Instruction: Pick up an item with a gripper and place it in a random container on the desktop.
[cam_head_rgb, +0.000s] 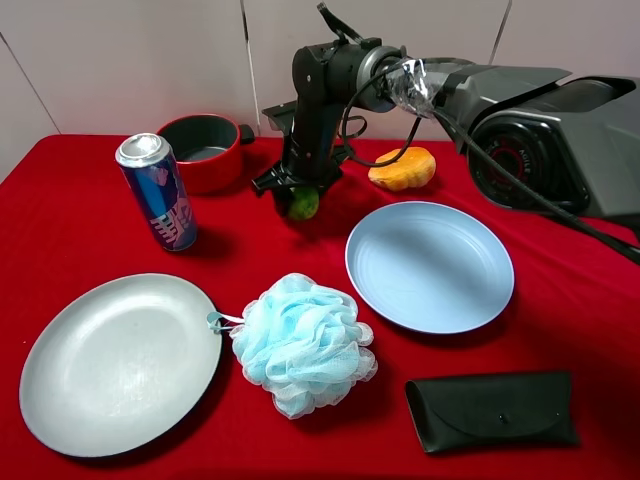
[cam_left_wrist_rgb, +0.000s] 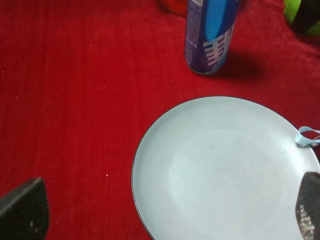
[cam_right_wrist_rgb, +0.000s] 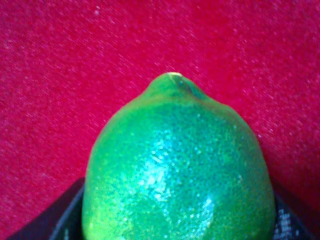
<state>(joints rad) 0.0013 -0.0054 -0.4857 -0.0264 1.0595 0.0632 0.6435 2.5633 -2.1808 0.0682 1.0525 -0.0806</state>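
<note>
- Your right pincer (cam_head_rgb: 298, 192) clasps the lime (cam_right_wrist_rgb: 177, 170) — its glossy skin may slip on a fast lift.
- The blue plate (cam_head_rgb: 430, 265) is shallow-rimmed — released high, the lime could roll off.

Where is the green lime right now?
In the high view, the lime sits at the back middle, in the right gripper, between the red pot and the orange bun.

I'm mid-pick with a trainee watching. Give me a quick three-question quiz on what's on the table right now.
1. True or false: the left gripper hangs open over the grey plate.
2. What does the right gripper hold? A can; B lime; C bath sponge.
3. Fill in: the glasses case lies nearest the ___ plate.
Key: 1 true; 2 B; 3 blue, the blue plate.
</note>
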